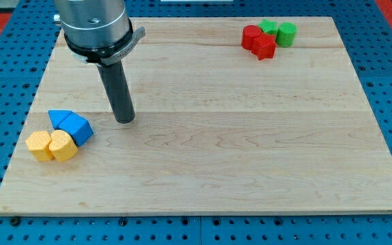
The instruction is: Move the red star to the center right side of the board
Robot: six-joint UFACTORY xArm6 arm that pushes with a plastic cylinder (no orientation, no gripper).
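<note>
My tip (pixel 124 120) stood upright on the pale wooden bench (pixel 203 156), right of the blue blocks (pixel 71 126), touching nothing; the arm's top was cut off. The red star block (pixel 264 46) lay top right.

A broad cylindrical housing (pixel 90 20) of silver-grey metal fills the upper part of the arm that shows, cut off by the view's top edge. A small dark hole sits on its face toward 12 o'clock. Around its lower rim runs a black collar (pixel 99 47), with a thin pale bracket jutting out toward 3 o'clock. From the collar's underside hangs a straight dark grey rod (pixel 116 92), smooth and faintly glossy, ending in my tip (pixel 124 121), blunt and flat.
</note>
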